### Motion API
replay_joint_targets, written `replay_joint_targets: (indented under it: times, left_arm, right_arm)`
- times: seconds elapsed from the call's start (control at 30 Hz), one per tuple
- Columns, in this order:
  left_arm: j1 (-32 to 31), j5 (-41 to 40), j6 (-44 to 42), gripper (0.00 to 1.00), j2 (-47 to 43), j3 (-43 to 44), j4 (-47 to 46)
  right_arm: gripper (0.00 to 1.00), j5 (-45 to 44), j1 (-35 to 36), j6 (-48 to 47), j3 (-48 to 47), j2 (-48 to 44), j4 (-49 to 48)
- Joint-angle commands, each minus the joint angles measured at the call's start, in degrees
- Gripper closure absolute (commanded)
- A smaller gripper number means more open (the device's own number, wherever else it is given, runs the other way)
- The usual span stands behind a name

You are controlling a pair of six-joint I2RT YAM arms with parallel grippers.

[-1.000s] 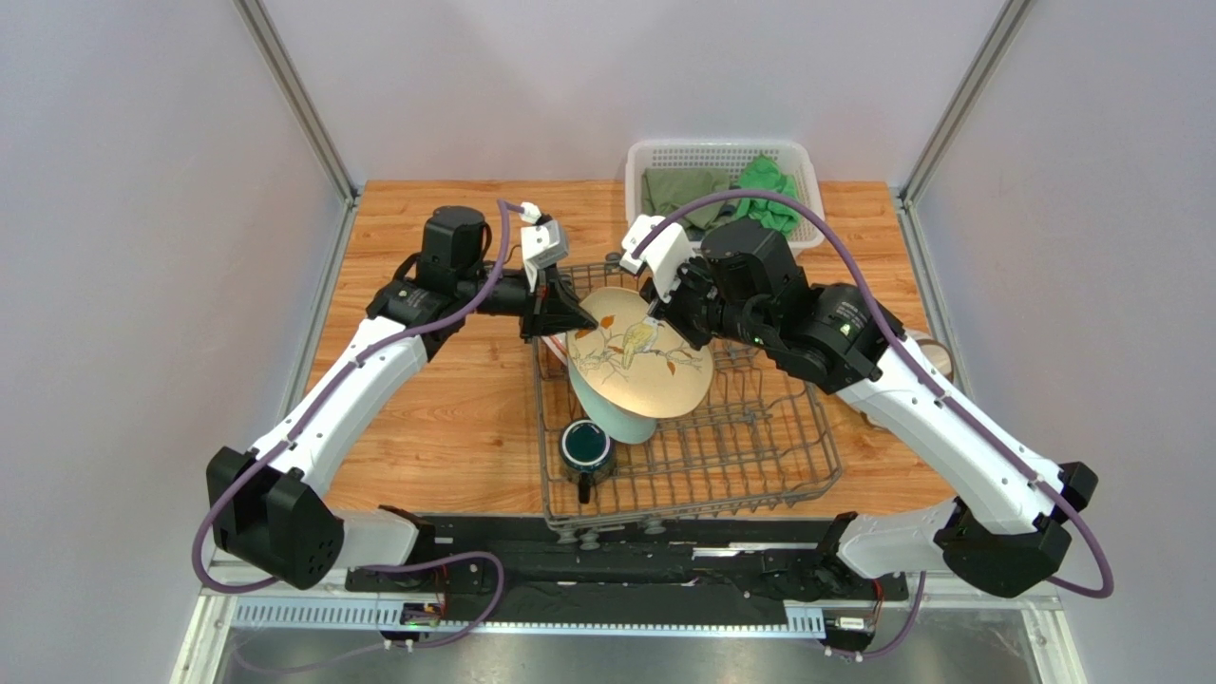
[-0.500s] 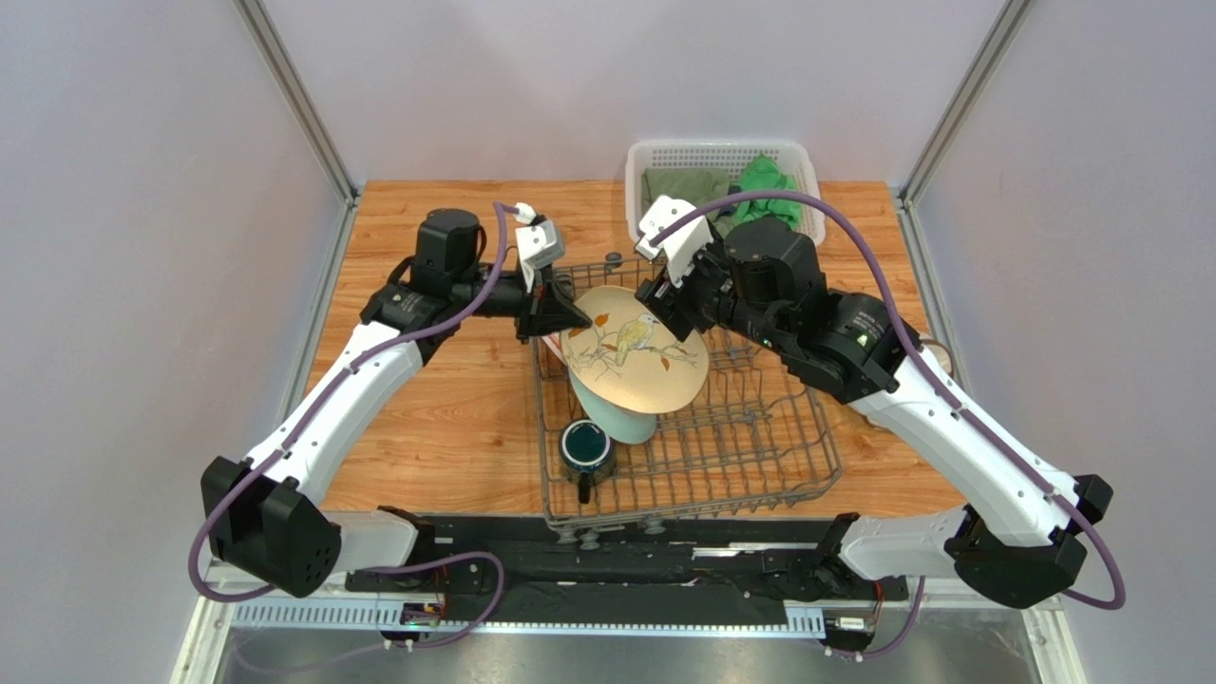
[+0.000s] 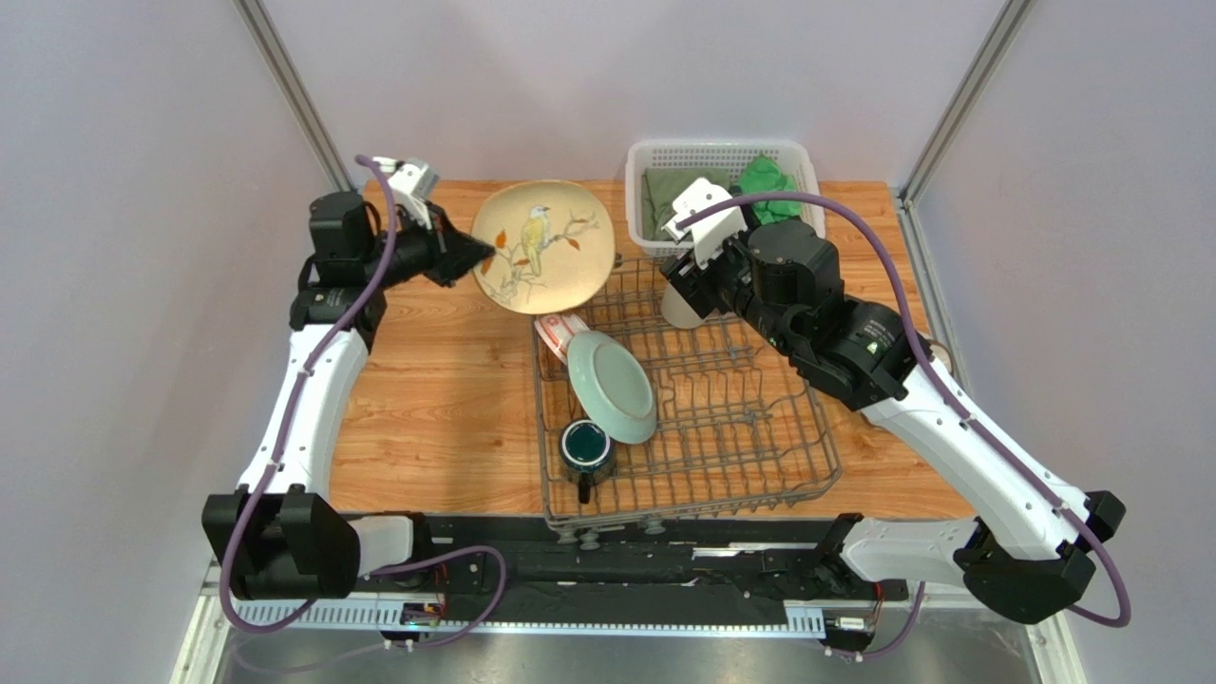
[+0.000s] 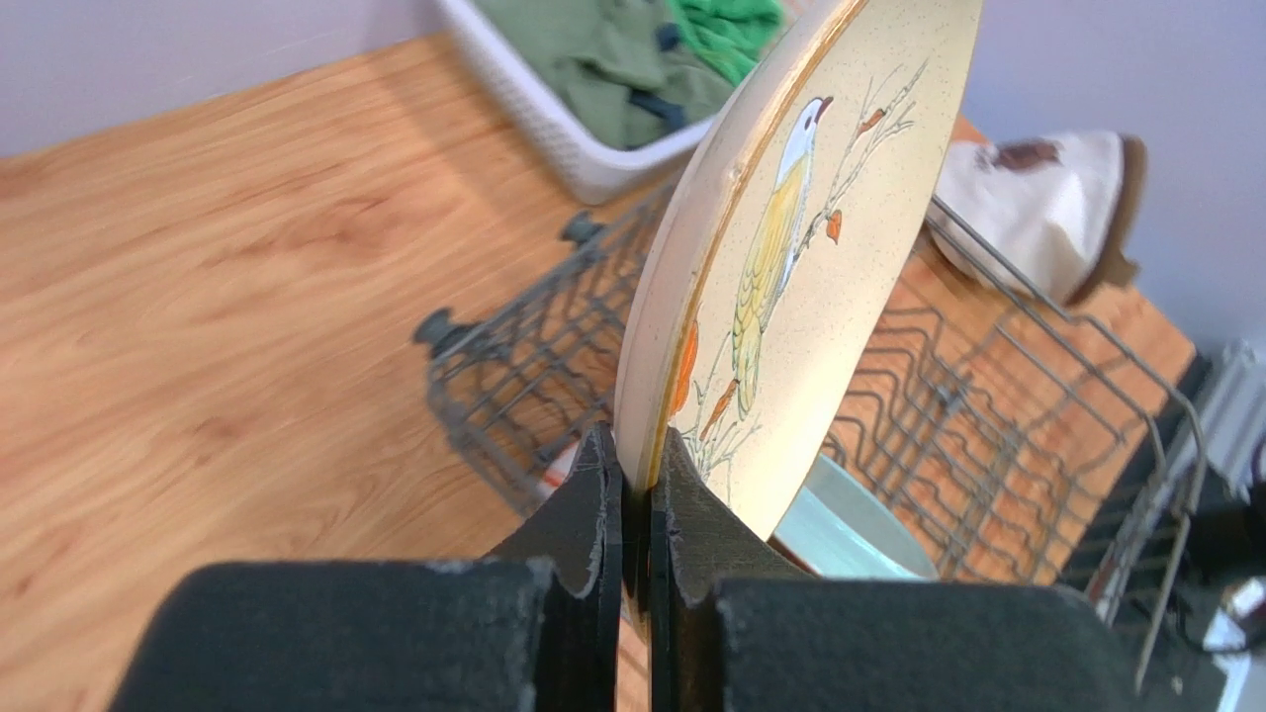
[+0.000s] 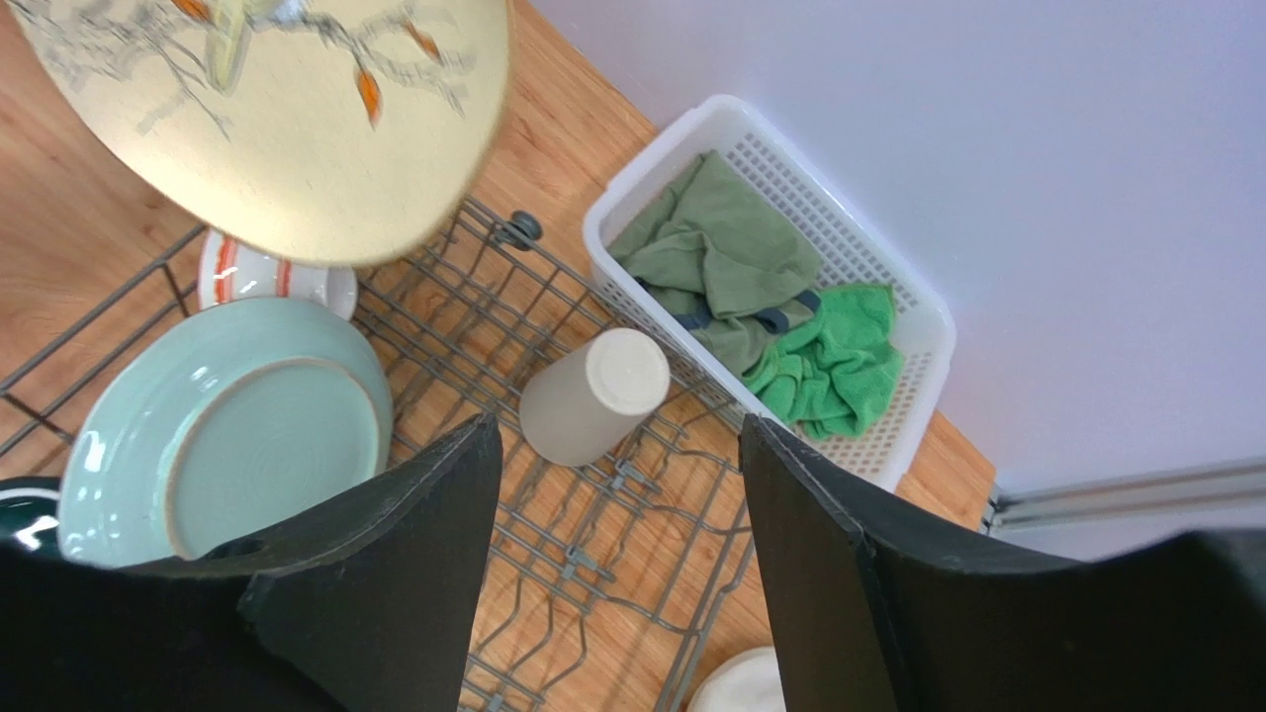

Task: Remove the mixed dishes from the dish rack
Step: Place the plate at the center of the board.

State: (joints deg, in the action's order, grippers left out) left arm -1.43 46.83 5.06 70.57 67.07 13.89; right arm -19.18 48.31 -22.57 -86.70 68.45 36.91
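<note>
Holding the cream round plate with the bird motif point(image 3: 544, 245) by its rim in my left gripper point(image 4: 636, 453). Fingers pinched tight on the edge, and the plate is tilted beyond the fingertips, its face turned up to the top camera. It hangs in the air, off the grey wire dish rack point(image 3: 832, 478), past the rack's far-left corner and over the wooden table point(image 3: 428, 413).

Key relation for the next move is on the other arm. The tall beige cup point(image 5: 587, 393) sits straight below my right gripper point(image 5: 617, 445), between the two fingers in the right wrist view, inside the rack at its far end. The cup lies tilted, flat end toward the white plastic mesh basket point(image 3: 714, 150) beyond the gripper. Its long axis runs slantwise to the line between my fingers. The right arm is clearly nearer to it; the left is well off to the side and busy.

The right gripper's jaws stand wide apart, holding nothing and touching nothing, well above the wires. My guess is a straight drop plus a small wrist turn would put the fingers across the cup's body.

Also in the rack, on the near-left side of my right gripper:
- pale green round plate point(image 3: 611, 385), leaning
- small red-and-white patterned bowl point(image 3: 560, 335), just behind that plate
- dark teal mug point(image 3: 585, 448), nearest my bases
</note>
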Motion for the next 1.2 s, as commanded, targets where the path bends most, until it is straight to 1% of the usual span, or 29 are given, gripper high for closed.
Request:
replay_joint_targets:
  times: [0.0,0.17,0.2,0.27,0.37,0.4,0.63,0.93,1.17]
  left_arm:
    - [6.69,-1.39,13.72,1.00,-0.52,1.76,-10.19]
    - [15.47,-3.06,23.31,1.00,5.44,1.40,-13.36]
    - [16.36,-3.58,25.59,1.00,6.59,1.40,-13.54]
    - [18.64,-5.08,27.45,1.00,9.75,1.57,-13.63]
    - [20.41,-7.80,30.53,1.00,13.88,1.49,-13.63]
    - [20.68,-8.24,31.75,1.00,14.85,1.40,-15.37]
    - [21.03,-11.93,35.63,1.00,23.38,1.31,-17.49]
    - [21.03,-11.41,39.06,1.00,36.03,4.82,-19.95]
    - [20.94,-11.06,40.90,1.00,41.40,5.00,-23.03]
  right_arm:
    - [0.34,-2.71,-2.34,0.50,1.18,-1.47,-4.65]
    - [0.34,-2.97,-5.50,2.44,2.14,-1.74,-4.91]
    - [0.34,-2.79,-6.03,2.70,2.49,-1.74,-4.91]
    - [0.33,-2.10,-7.35,3.58,2.93,-2.00,-4.83]
    - [0.33,-1.04,-8.06,4.02,4.16,-2.44,-5.09]
    - [0.32,-1.04,-8.06,4.28,4.51,-2.70,-5.35]
    - [0.31,-0.25,-9.03,5.34,7.68,-2.62,-6.06]
    - [0.31,1.25,-10.34,5.96,10.14,-2.18,-6.06]
    - [0.31,1.87,-11.22,6.13,10.67,-1.30,-5.97]
